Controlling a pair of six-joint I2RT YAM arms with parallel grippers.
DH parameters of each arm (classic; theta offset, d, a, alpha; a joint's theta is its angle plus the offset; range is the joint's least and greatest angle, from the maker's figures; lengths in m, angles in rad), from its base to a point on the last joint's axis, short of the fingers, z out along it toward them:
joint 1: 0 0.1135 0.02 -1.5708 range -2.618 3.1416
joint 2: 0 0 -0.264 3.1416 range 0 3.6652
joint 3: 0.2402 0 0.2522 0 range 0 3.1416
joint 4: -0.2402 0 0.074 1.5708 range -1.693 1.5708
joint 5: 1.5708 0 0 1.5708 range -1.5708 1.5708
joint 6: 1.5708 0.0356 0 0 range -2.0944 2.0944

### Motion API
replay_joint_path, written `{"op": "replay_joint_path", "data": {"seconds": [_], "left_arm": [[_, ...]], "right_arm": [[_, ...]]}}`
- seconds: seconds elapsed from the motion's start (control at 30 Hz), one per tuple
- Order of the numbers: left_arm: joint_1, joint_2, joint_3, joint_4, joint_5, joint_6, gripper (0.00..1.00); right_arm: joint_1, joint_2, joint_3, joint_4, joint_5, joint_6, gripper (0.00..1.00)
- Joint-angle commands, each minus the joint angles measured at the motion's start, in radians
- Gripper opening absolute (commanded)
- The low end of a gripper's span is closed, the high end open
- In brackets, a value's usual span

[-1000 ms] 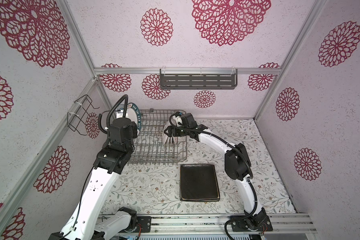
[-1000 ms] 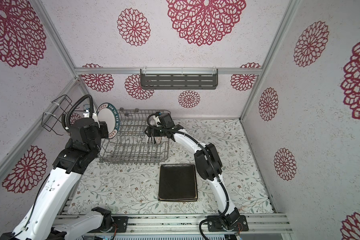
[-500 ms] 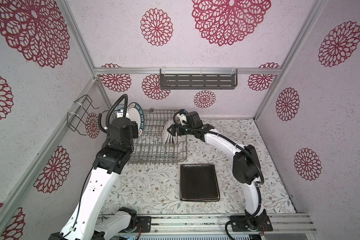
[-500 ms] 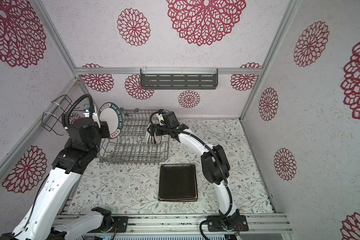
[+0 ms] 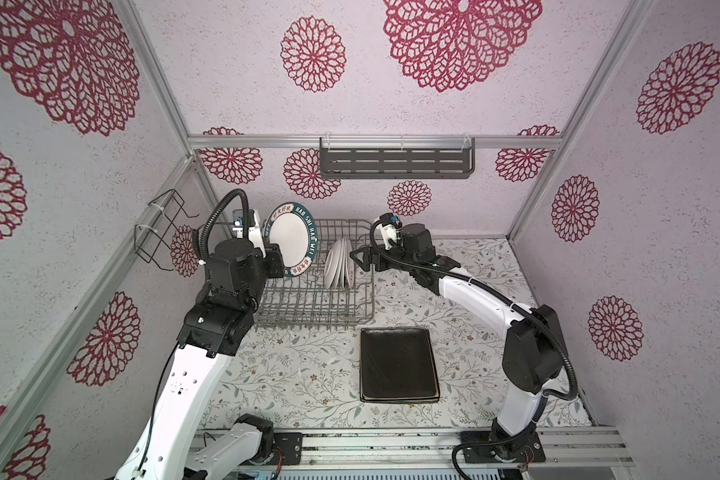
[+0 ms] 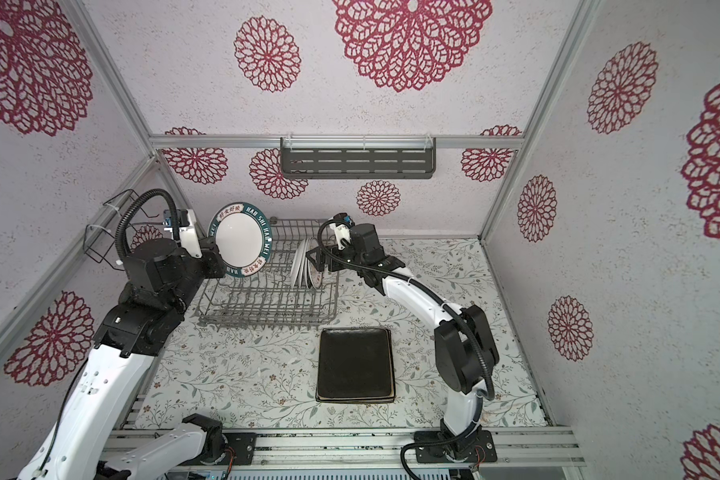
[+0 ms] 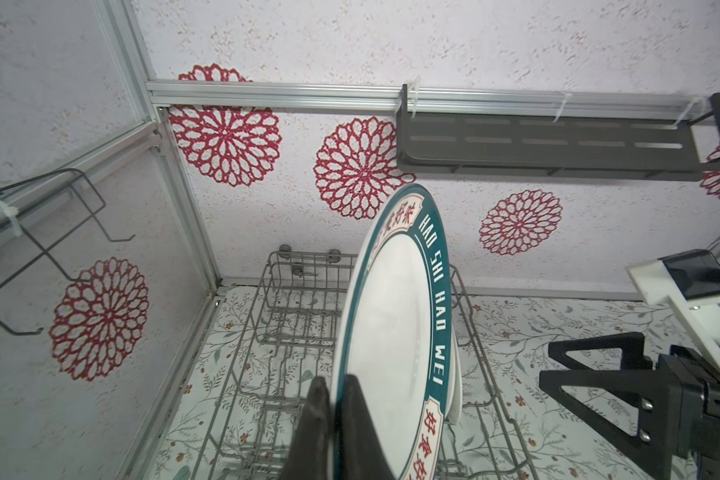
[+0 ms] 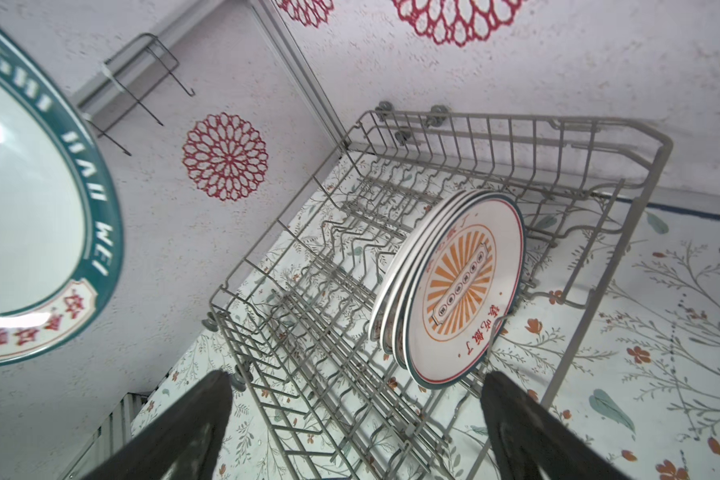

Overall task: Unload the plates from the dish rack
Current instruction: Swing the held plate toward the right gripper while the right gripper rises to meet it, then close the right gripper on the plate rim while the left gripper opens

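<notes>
Right claw withdrew; left claw holds round plate upright, facing right.

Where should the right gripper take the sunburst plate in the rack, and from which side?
Its upper rim, from above, probably. The sunburst plate stands on edge in the dish rack, packed against the other plates, so only the rim and the printed front are free. The open right gripper could straddle that edge, though the gap behind looks tight.
</notes>
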Motion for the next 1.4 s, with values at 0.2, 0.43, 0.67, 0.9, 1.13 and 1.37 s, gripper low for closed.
{"op": "replay_joint_path", "data": {"seconds": [0.2, 0.43, 0.67, 0.9, 1.13, 1.37], "left_arm": [[0.010, 0.018, 0.021, 0.117, 0.179, -0.112, 0.00], [0.010, 0.038, 0.006, 0.150, 0.265, -0.186, 0.00], [0.011, 0.049, -0.016, 0.173, 0.330, -0.243, 0.00], [0.010, 0.058, -0.037, 0.188, 0.365, -0.276, 0.00], [0.010, 0.067, -0.051, 0.206, 0.384, -0.288, 0.00], [0.010, 0.077, -0.054, 0.213, 0.399, -0.290, 0.00]], "right_arm": [[-0.014, -0.123, -0.110, 0.255, -0.139, 0.041, 0.97], [-0.016, -0.119, -0.139, 0.380, -0.184, 0.109, 0.97], [-0.023, -0.102, -0.152, 0.463, -0.199, 0.163, 0.94], [-0.027, -0.091, -0.151, 0.503, -0.210, 0.195, 0.89], [-0.033, -0.074, -0.152, 0.554, -0.236, 0.237, 0.79], [-0.035, -0.064, -0.149, 0.573, -0.249, 0.253, 0.62]]}}
